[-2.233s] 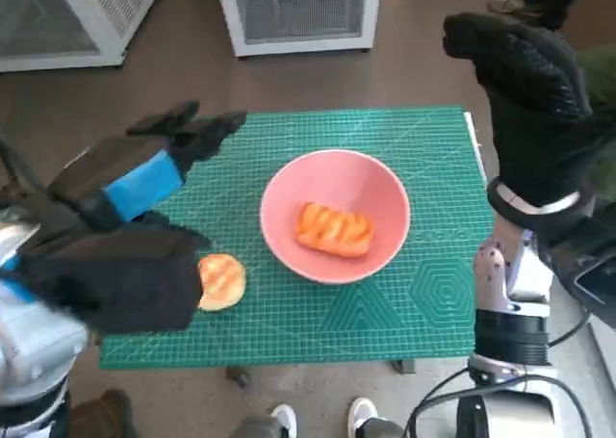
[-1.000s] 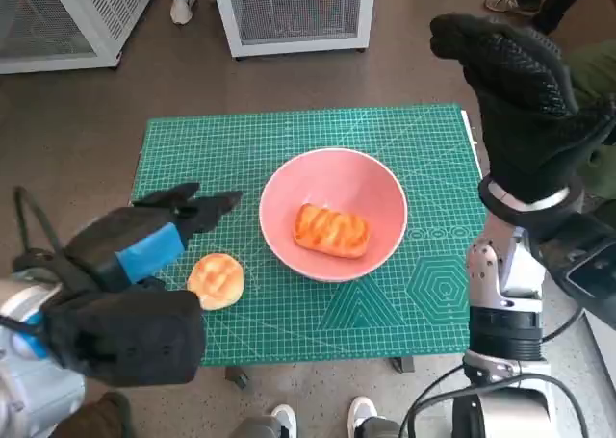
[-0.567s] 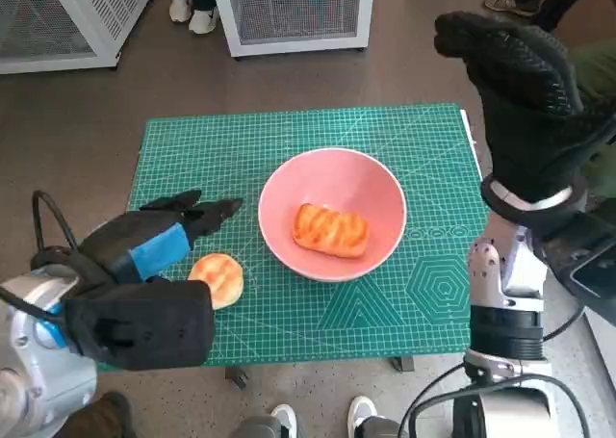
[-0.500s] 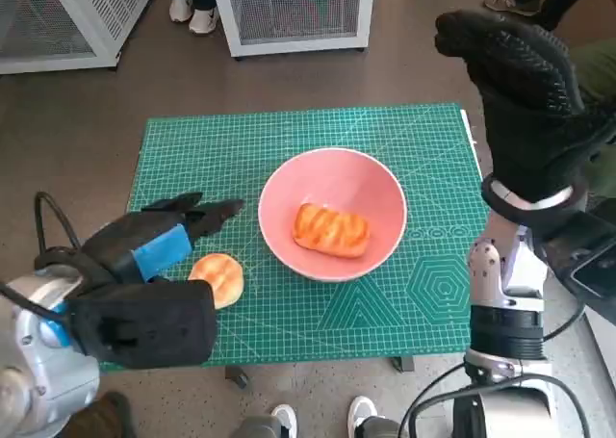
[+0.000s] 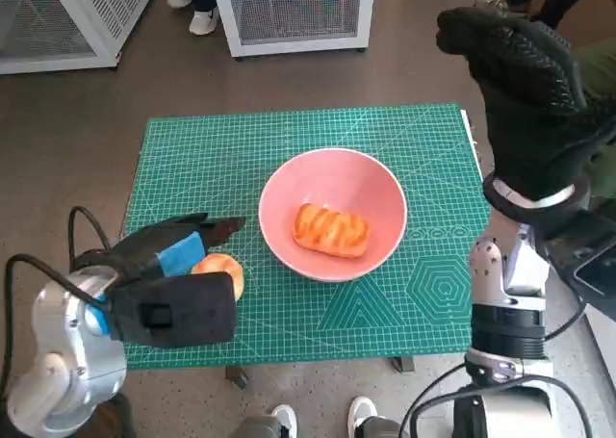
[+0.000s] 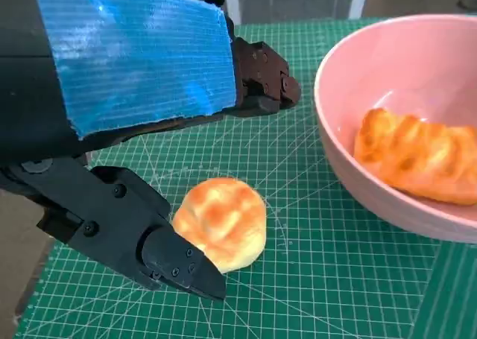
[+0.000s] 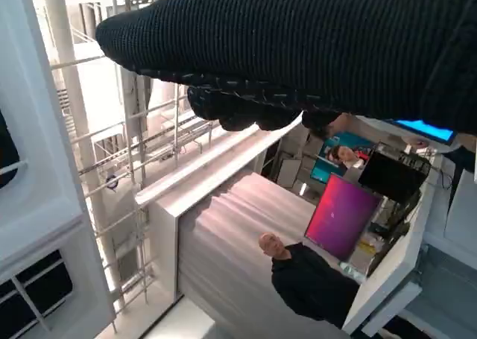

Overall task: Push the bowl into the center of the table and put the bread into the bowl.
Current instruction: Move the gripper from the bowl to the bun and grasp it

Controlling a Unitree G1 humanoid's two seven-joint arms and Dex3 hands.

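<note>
A pink bowl sits near the middle of the green mat with an elongated glazed bread inside it; the bowl's rim and that bread also show in the left wrist view. A round bun lies on the mat left of the bowl. My left hand hovers low over the bun, its fingers spread on either side and holding nothing. My right hand is raised high beside the table's right edge, gloved, holding nothing.
White mesh-fronted cabinets stand on the floor beyond the table. Feet of people show at the far side, and shoes at the near edge. The right wrist view shows a person and a monitor.
My left hand has drawn back toward me and dropped lower, now lying over the round bun. The bowl, both breads and the right hand have stayed put.
</note>
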